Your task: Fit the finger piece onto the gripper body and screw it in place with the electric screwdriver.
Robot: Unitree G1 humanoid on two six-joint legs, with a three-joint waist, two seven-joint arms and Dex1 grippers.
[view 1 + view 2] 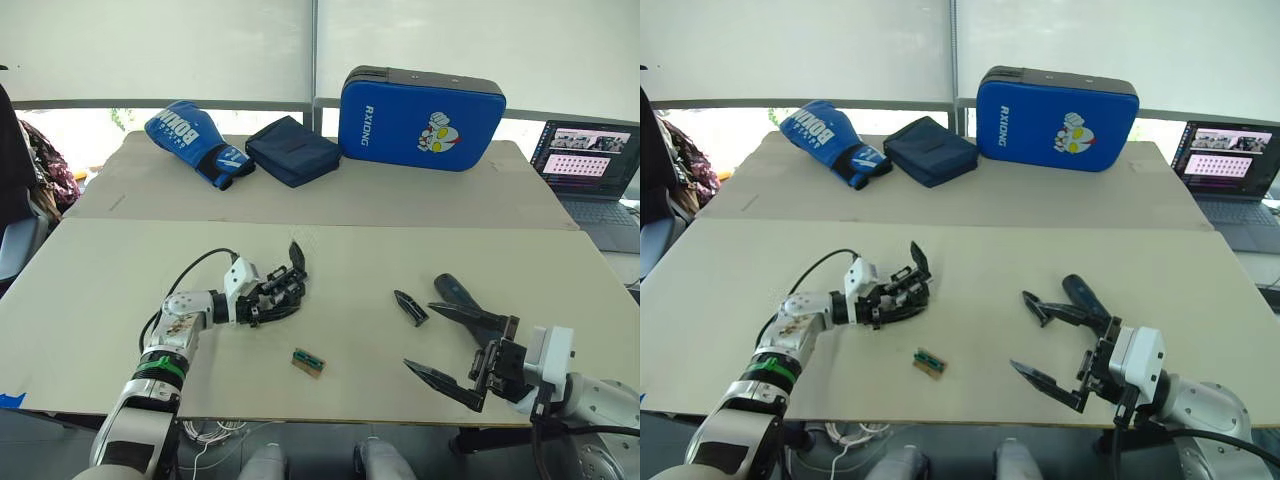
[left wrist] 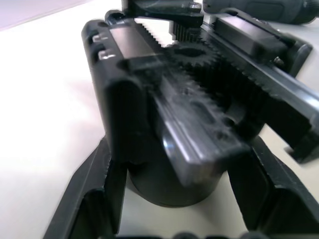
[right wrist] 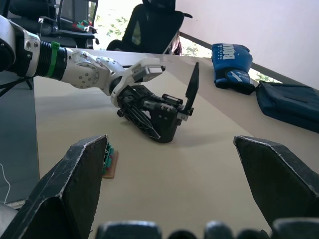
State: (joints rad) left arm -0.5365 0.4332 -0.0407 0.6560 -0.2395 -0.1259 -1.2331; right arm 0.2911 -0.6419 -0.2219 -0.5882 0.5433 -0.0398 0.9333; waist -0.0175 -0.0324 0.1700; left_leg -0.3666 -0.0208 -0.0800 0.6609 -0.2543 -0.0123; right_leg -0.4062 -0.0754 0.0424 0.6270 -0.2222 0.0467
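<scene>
The left claw (image 1: 285,290) grips the gripper body (image 1: 272,296) on the surface (image 1: 100,300). The right claw (image 1: 455,350) is open beside the finger piece (image 1: 410,307). A blue pad (image 1: 420,105) reads "RXIONG".

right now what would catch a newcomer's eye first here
Probably the big blue pad standing at the table's far edge, with the blue boxing glove and a dark blue pouch to its left. Nearer, the left tool is shut on the gripper body, while the right tool is spread open beside the finger piece and the electric screwdriver.
</scene>
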